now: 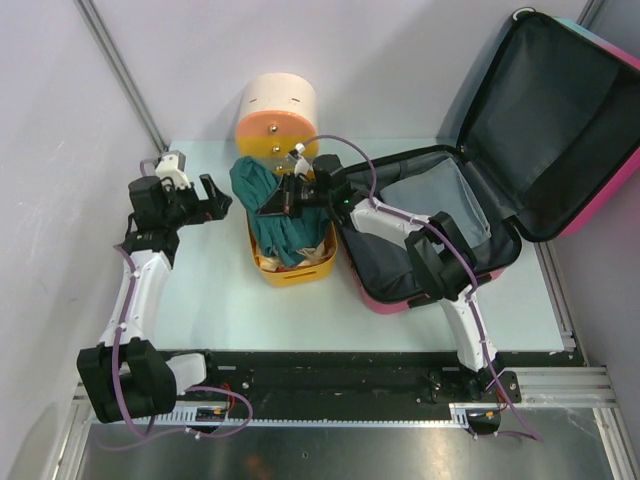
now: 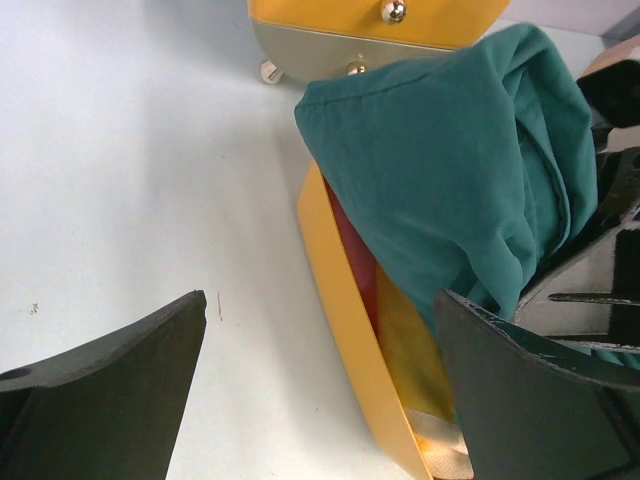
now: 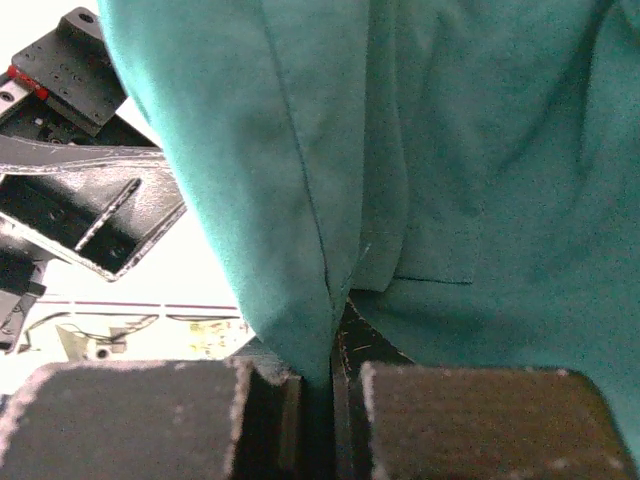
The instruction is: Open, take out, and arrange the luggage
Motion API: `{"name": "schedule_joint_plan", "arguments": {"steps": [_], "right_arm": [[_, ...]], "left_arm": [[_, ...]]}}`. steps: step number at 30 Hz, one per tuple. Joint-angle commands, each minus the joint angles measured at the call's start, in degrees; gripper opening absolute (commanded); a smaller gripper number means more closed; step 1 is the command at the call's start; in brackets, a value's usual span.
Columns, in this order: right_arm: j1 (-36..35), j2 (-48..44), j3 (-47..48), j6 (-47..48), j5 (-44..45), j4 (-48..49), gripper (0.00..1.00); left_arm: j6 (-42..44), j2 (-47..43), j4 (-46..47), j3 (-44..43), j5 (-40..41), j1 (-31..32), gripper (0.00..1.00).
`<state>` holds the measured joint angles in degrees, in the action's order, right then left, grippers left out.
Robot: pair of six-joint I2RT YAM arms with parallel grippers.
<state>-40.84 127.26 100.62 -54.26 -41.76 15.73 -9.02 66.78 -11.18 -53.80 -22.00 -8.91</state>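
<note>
Teal cloth [image 1: 258, 182] hangs from the right claw [image 1: 280, 198], whose jaws are pinched narrow on a fold of it, above the yellow basket [image 1: 285, 275] near the middle of the table [image 1: 210, 300]. Its lower part drapes into the basket. The left claw [image 1: 214, 196] hovers just left of the basket, jaws spread wide, holding nothing. The luggage [image 1: 555, 110] lies open at the table's right edge, just beside the basket, its lid propped up toward the back right corner and grey fabric [image 1: 430, 195] inside. A round drawer box [image 1: 275, 110] stands at the back edge.
</note>
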Motion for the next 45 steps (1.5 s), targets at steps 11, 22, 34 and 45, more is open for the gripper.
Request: {"name": "schedule_joint_plan", "arguments": {"steps": [11,22,34,45], "right_arm": [[0.41,-5.71,0.29,-14.55,-2.19,12.31,0.0],[2.42,-6.94,-6.12,-14.13,-0.95,11.88,0.0],[9.9,-4.04,-15.54,-4.19,-1.84,1.77,0.69],[11.74,-11.07,-2.19,12.84,1.05,-22.97,0.86]], "left_arm": [[-0.56,-3.06,-0.95,-1.04,-1.38,-0.67,1.0],[-1.53,-3.15,-0.86,0.1,-2.87,-0.59,0.99],[5.58,0.45,-0.86,-3.59,-5.96,5.82,0.87],[14.88,5.89,-0.77,-8.68,-17.43,10.14,0.86]]}}
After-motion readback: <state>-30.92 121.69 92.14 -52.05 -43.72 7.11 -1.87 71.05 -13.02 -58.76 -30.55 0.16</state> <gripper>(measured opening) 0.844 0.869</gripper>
